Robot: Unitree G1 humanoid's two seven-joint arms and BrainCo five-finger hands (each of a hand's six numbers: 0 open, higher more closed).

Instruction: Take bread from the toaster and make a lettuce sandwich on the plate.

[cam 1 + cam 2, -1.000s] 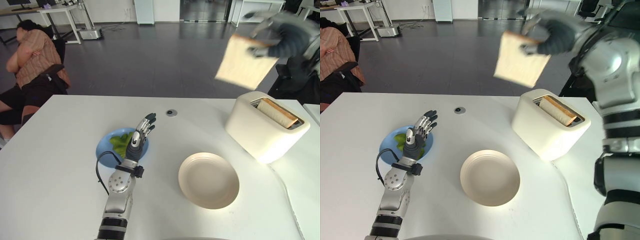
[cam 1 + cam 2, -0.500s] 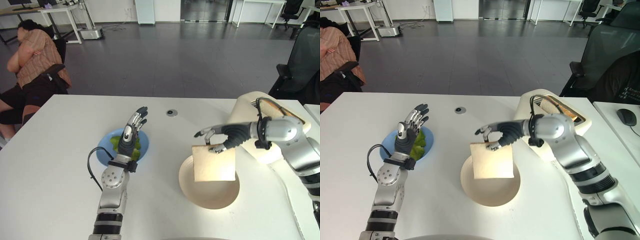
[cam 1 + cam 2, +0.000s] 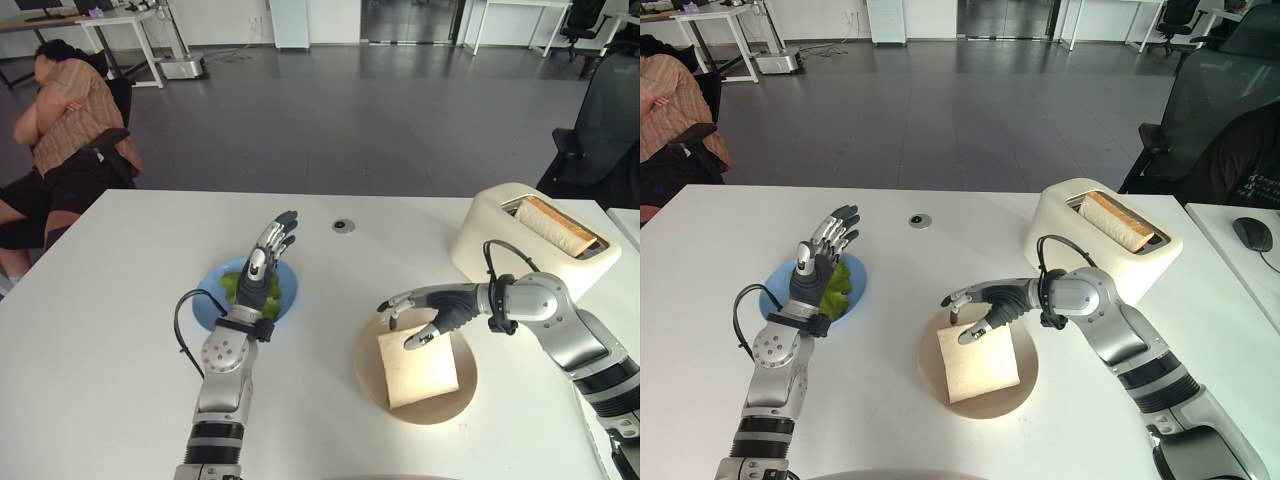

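Right hand [image 3: 432,312], fingers spread, hovers over bread slice [image 3: 418,372] lying on plate [image 3: 366,370].

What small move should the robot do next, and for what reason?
Probably lower the left hand into the round blue bowl and close it on the green lettuce. The pale square bread slice lies flat on the round cream plate, and the left hand hovers open above that bowl.
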